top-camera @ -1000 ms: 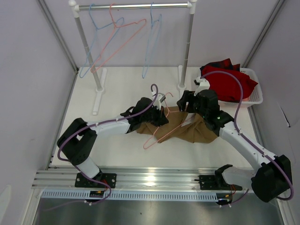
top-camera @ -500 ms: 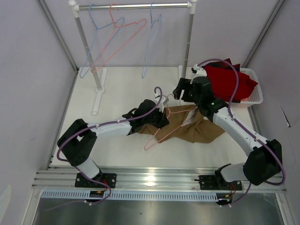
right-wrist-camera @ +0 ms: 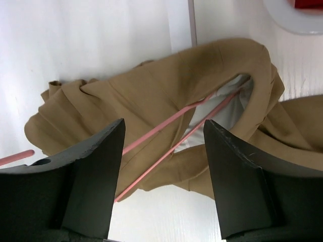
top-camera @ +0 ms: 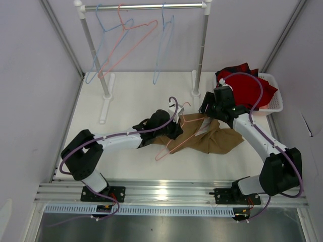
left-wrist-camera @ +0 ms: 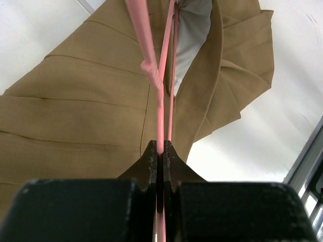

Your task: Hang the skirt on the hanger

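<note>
Midway, by my reading, through dressing the hanger: on the white bench, my left claw is clamped tight on the thin pink wire of the hanger. My right claw hangs over the cloth with its jaws spread wide and nothing between them. The skirt lies crumpled at mid-bench between the two claws. The right wrist view shows two of the hanger's wires running into its gaping waist, where the pale lining shows. The hook and one corner of the frame lie outside the cloth, toward the left claw. What worries me is the next pinch. If the right claw drops where it hovers, it could catch wire together with waistband, or both layers of cloth at once, and close the very opening I need. The left grip is on bare round wire (a poor thing to hold against twisting), so any tug on the fabric may swing the hanger in the jaws and let the inserted end slide out. Dragged cloth could also bunch on the bench rather than ride up the wire. The basket with the red garment sits just behind the right claw, near enough to snag on a wide swing.
</note>
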Tool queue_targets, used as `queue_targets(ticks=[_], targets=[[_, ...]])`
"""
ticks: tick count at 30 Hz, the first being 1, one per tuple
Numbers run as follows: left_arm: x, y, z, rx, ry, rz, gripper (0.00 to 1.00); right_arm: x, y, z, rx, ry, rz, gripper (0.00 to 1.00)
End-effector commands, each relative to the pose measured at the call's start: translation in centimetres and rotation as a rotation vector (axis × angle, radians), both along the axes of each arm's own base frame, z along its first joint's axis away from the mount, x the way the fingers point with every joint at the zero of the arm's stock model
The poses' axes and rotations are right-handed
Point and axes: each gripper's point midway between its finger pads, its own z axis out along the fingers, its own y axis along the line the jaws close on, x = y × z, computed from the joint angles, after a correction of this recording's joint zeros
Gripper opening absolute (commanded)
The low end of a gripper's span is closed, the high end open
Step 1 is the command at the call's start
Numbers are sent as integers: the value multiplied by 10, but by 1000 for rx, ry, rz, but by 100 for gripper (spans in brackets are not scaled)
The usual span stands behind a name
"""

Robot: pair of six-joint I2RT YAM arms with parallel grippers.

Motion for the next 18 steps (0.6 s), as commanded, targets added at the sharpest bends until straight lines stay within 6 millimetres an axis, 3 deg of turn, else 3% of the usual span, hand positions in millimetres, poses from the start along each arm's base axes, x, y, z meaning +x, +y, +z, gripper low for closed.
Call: queue_targets(ticks=[1,8,18], targets=[[6,-4,30,-63,-103,-1,0,-5,0,-10,-7,46,6,68],[5,-5,32,-59,-141,0,0,-13,5,-37,13,160,-16,65],[4,-7,34,-58,-169,1,0,-10,16,-67,45,240,-19,60]])
